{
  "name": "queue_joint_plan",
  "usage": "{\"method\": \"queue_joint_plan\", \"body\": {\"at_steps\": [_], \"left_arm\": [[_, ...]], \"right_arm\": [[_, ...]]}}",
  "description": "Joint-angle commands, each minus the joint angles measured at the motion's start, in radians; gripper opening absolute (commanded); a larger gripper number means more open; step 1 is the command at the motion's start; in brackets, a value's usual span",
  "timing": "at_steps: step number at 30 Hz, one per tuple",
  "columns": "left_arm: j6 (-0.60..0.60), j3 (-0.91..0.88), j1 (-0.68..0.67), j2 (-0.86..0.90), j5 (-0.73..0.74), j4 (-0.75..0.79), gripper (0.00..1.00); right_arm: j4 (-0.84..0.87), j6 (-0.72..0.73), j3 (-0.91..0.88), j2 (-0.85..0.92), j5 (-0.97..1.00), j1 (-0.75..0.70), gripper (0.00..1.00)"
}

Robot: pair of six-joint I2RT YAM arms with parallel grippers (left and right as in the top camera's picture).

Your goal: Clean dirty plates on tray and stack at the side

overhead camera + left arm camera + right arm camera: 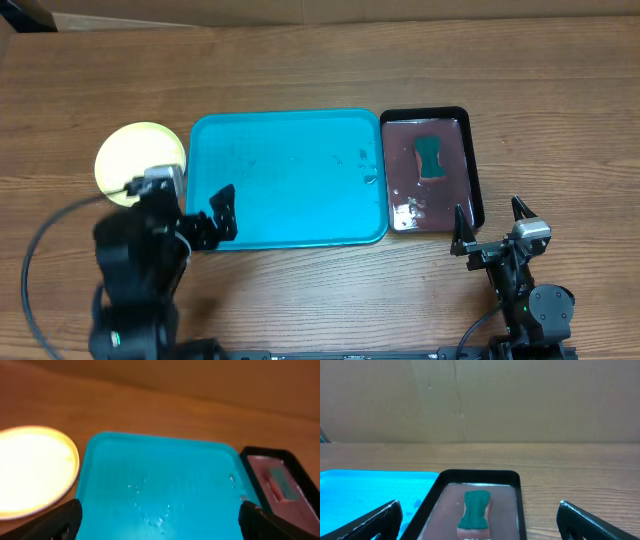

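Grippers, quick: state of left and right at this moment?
Left gripper: open, holding nothing.
Right gripper: open, holding nothing.

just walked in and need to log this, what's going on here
Two robot arms are on a plate-cleaning job, but neither holds anything right now. The left hand hangs open over the near-left corner of the turquoise tray, which holds no plates, only a few droplets. A yellow-green plate sits on the table left of that tray. The right hand is open too, near the black tray, where a green sponge lies in reddish liquid.
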Motion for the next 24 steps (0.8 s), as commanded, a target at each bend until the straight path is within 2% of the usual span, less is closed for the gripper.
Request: {"method": "queue_joint_plan", "body": {"at_steps": [1,8,11,24], "left_arm": [[-0.015,-0.145,-0.004,-0.195,-0.006,0.196,1.0],[-0.031,-0.344,-0.043,-0.418,-0.007,0.6,1.0],[-0.031,-0.42,-0.072,-0.479,-0.007,0.719,1.0],[-0.03,-0.643,-0.086,-0.607,-0.015,0.891,1.0]], "right_arm": [[0.006,-0.005,-0.01,-0.009,0.008,-0.005,1.0],[0.006,-0.005,-0.01,-0.009,0.008,-0.005,1.0],[0.006,-0.005,-0.01,-0.009,0.008,-0.005,1.0],[0.006,-0.005,-0.01,-0.009,0.008,-0.005,1.0]]}}
